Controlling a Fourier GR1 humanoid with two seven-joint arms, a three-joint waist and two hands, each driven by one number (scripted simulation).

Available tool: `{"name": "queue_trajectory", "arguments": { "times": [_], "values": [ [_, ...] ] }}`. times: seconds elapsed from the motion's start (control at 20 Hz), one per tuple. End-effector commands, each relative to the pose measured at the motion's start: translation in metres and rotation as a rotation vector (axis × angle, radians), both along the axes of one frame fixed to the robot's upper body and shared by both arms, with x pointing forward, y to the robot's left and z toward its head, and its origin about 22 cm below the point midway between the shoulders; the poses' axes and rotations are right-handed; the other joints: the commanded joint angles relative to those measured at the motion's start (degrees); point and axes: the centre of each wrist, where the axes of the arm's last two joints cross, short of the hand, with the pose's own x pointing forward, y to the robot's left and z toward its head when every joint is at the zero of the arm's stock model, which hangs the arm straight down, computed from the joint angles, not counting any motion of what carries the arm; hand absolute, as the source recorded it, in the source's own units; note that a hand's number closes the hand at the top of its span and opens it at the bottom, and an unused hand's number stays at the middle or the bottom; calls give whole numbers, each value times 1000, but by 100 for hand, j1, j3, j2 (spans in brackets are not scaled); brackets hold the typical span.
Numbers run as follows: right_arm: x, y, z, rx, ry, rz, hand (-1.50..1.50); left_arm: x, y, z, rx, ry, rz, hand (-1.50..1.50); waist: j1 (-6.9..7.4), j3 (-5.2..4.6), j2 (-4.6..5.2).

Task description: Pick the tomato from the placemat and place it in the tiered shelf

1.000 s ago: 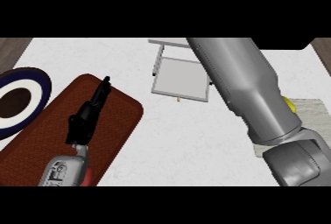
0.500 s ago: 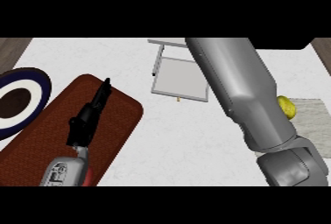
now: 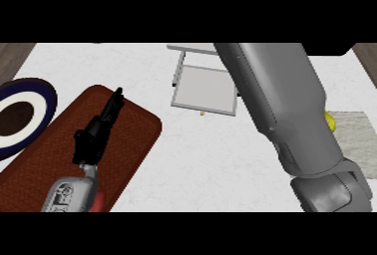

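The brown placemat lies at the left, with my left hand over it, black fingers straight and pointing up the view, holding nothing. A red sliver shows beside my left forearm at the lower edge; I cannot tell whether it is the tomato. The grey tiered shelf stands at the top centre. My right forearm runs from the lower right up past the shelf's right side and leaves the view at the top, so its hand does not show.
A navy and white plate sits at the left edge beside the placemat. A yellow object rests on a pale grey mat at the right, partly behind my right forearm.
My right forearm has shifted slightly, covering more of the yellow object at the right. The left hand has stayed where it was.
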Motion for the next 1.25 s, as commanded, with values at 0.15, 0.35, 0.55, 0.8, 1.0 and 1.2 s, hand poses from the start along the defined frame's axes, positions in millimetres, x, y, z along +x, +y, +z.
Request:
{"name": "queue_trajectory", "arguments": {
  "times": [0.15,0.35,0.55,0.8,1.0,1.2],
  "values": [
    [-30,-21,57,275,-202,-53,-150,-11,0,-9,6,19,28,0,-153,5,-77],
    [-48,-45,72,355,-213,-135,-150,-7,4,-2,11,25,46,0,-261,9,-105],
    [-57,-75,63,425,-58,-176,-150,-7,15,-2,4,34,71,0,-369,16,-155],
    [-87,-94,57,441,11,-188,-150,-17,15,-15,4,36,87,0,-493,10,-217],
    [-107,-110,38,380,80,-163,-150,-16,30,-8,15,43,95,0,-564,13,-232],
    [-146,-128,40,408,64,-125,-150,-19,26,-10,0,57,109,0,-604,12,-267]
  ]
}}
